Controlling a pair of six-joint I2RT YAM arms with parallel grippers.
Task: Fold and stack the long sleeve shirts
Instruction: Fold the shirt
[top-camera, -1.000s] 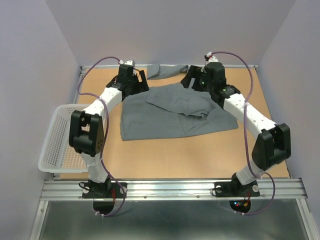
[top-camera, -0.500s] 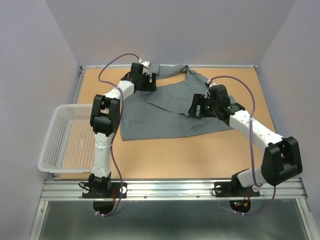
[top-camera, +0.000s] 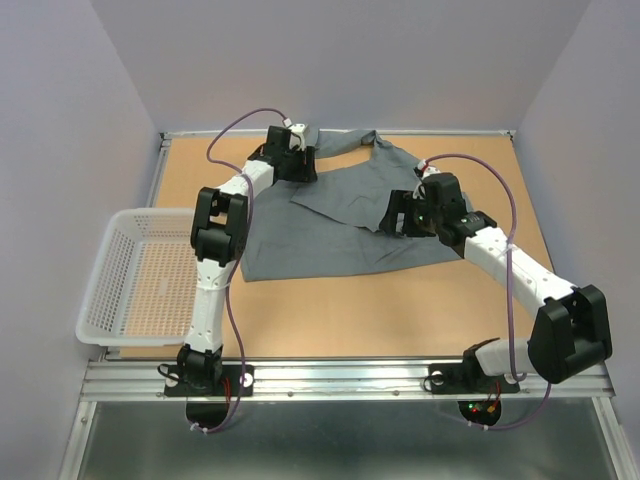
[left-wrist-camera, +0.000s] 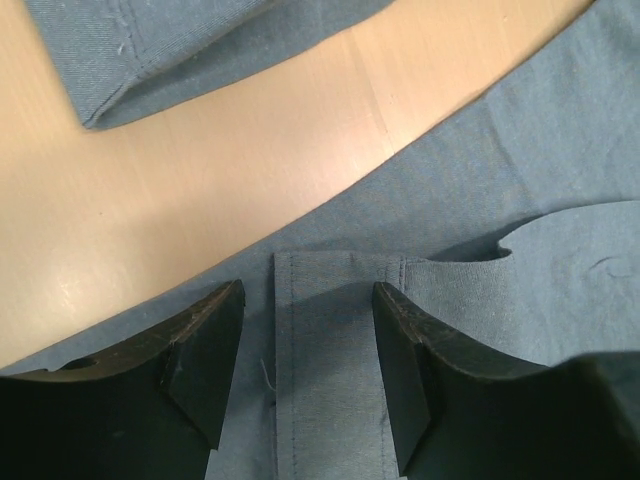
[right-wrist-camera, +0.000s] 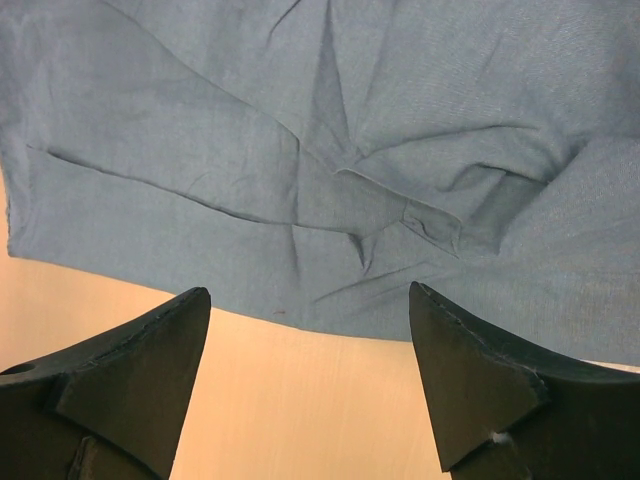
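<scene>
Grey shirt (top-camera: 320, 235) lies spread on the table (top-camera: 400, 300), long axis 9 to 3 o'clock — its hemmed strip sits between the left gripper's (left-wrist-camera: 308, 292) parted jaws at the 11 o'clock corner, while the right gripper (right-wrist-camera: 308, 293), likewise agape, hovers over the 3 o'clock folds.

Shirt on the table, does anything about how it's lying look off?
Yes. The grey shirt lies skewed and creased, one sleeve trailing away at the far side and a folded flap bunched near the right pincer. Nothing looks torn or spilled.
</scene>
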